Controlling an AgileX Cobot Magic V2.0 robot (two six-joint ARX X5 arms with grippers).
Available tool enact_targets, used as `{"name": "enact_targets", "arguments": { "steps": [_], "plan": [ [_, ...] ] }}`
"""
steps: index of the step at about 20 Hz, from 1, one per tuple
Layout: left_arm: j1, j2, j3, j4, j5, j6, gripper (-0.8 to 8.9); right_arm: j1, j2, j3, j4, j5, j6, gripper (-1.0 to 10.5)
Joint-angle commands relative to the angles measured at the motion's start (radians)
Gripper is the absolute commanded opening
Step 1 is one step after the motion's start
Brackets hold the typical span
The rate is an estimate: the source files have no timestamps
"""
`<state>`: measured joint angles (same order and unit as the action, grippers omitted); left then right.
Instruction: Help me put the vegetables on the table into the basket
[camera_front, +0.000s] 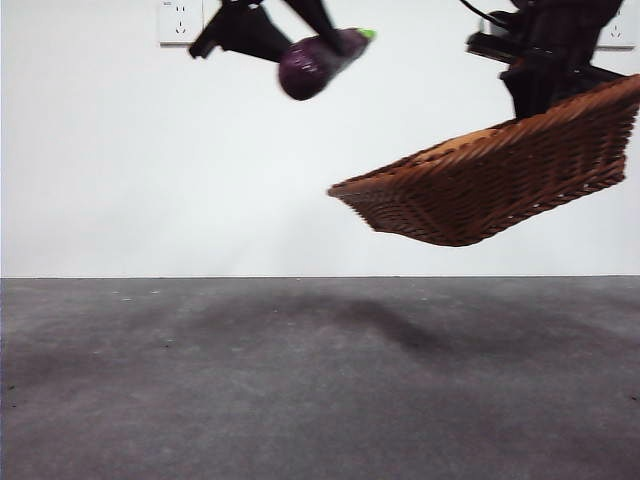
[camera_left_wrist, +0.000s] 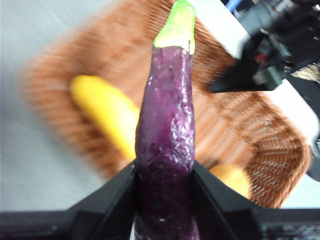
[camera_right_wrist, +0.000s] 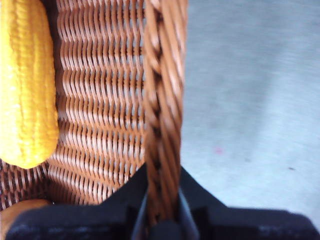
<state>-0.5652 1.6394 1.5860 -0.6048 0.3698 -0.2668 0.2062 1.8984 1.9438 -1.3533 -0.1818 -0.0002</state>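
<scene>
Below, the dark grey table (camera_front: 320, 380) lies bare under soft shadows, with a white wall (camera_front: 150, 160) and a wall socket (camera_front: 180, 20) behind. The woven basket (camera_front: 490, 185) hangs tilted in the air, well above the surface; inside it lie the yellow corn cob (camera_right_wrist: 25, 80) and, partly hidden, the orange potato (camera_left_wrist: 232, 177). The right gripper (camera_right_wrist: 162, 215) is clamped narrowly on the basket's braided rim. The left gripper (camera_left_wrist: 165, 192) holds the purple eggplant (camera_left_wrist: 167, 135) tightly between its jaws, green tip outward, above the basket and not touching it.
</scene>
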Motion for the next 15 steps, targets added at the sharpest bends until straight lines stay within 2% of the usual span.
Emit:
{"name": "enact_targets", "arguments": {
  "steps": [1, 3, 6, 9, 15],
  "plan": [
    [-0.014, 0.052, -0.006, 0.002, -0.011, -0.072, 1.83, 0.042, -0.008, -0.001, -0.024, -0.012, -0.003, -0.1],
    [-0.024, 0.097, -0.006, 0.017, -0.011, -0.133, 2.03, 0.085, -0.008, -0.001, -0.024, -0.012, -0.002, -0.1],
    [-0.024, 0.143, -0.006, 0.029, -0.007, -0.221, 3.61, 0.144, -0.008, -0.001, -0.024, -0.012, 0.000, -0.1],
    [-0.024, 0.151, -0.006, 0.019, -0.008, -0.246, 4.45, 0.177, -0.008, -0.002, -0.024, 0.030, 0.008, -0.1],
    [-0.025, 0.137, -0.006, 0.027, -0.008, -0.270, 4.47, 0.176, -0.008, -0.002, -0.009, 0.030, 0.014, -0.1]
  ]
}}
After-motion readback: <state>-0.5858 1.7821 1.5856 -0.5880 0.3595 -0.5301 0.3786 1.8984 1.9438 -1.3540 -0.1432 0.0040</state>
